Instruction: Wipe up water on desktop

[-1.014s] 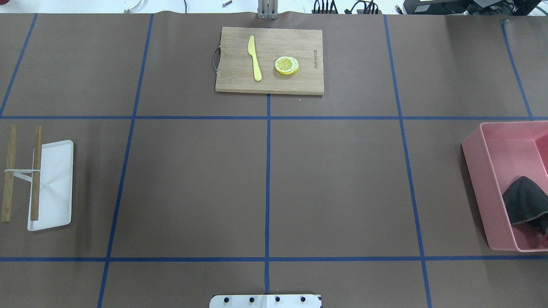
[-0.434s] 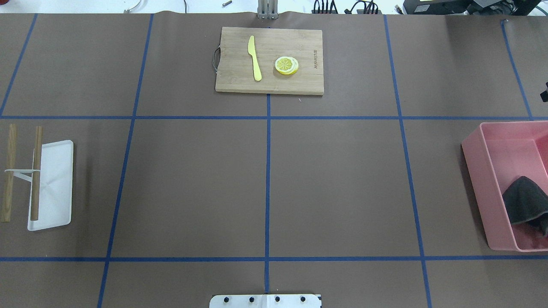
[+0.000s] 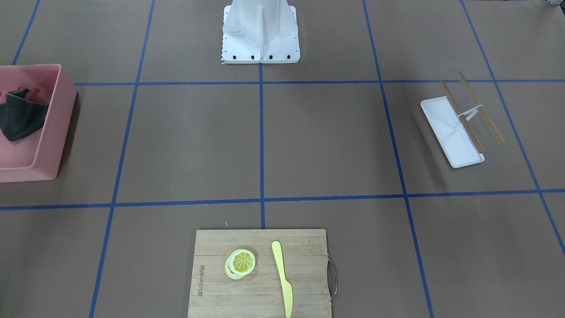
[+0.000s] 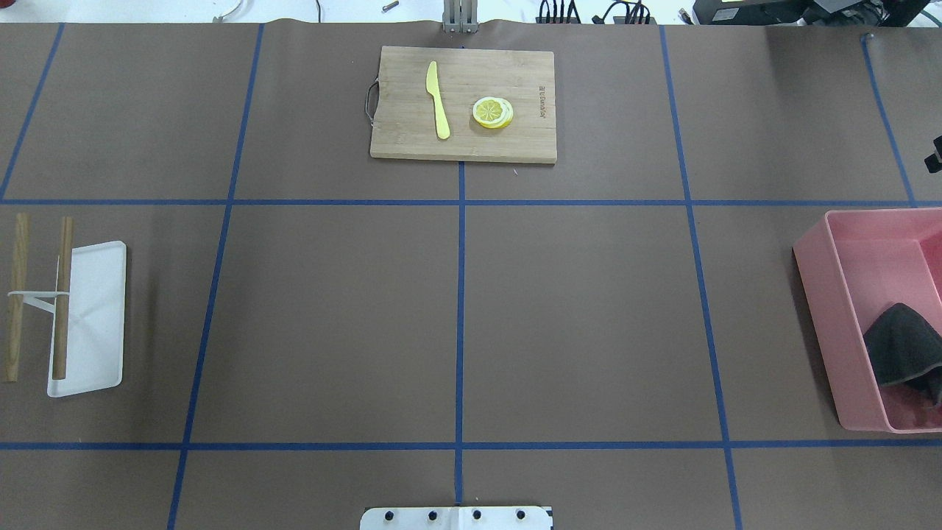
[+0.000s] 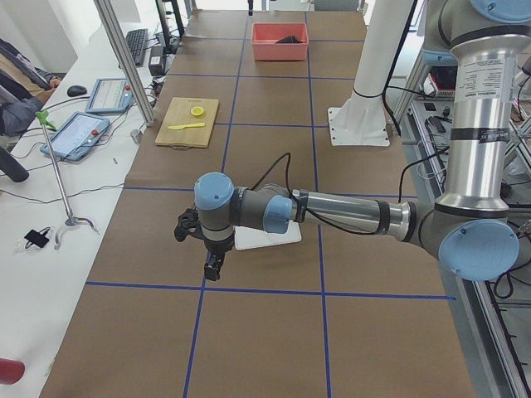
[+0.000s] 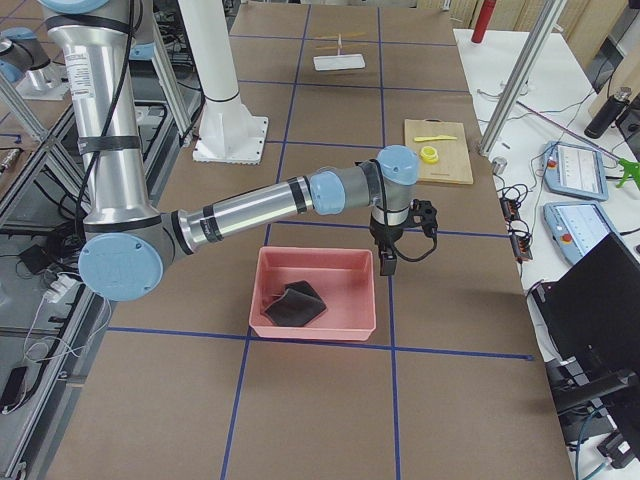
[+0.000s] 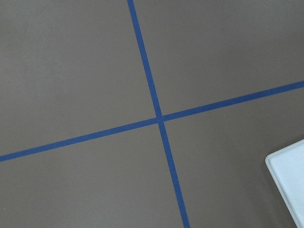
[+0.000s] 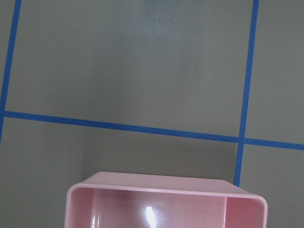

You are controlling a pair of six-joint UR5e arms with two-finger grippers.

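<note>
The brown desktop (image 4: 589, 316) with blue tape lines fills the overhead view; I see no clear water on it. A dark grey cloth (image 4: 901, 353) lies in the pink bin (image 4: 817, 294) at the right. It also shows in the exterior right view (image 6: 295, 303). My right gripper (image 6: 388, 264) hangs over the bin's far rim; only a black bit shows at the overhead view's right edge (image 4: 936, 153). My left gripper (image 5: 214, 269) hangs above the desktop beside the white tray (image 5: 267, 235). I cannot tell whether either is open or shut.
A bamboo cutting board (image 4: 464, 143) with a yellow knife (image 4: 438, 99) and lemon slices (image 4: 492, 112) lies at the far middle. The white tray (image 4: 92, 316) with a wooden-bar rack (image 4: 62, 294) is at the left. The foot of a white stand is at the near middle.
A black bit of the right gripper has come into the overhead view at its right edge and crept slightly up. Nothing on the desktop has moved.
</note>
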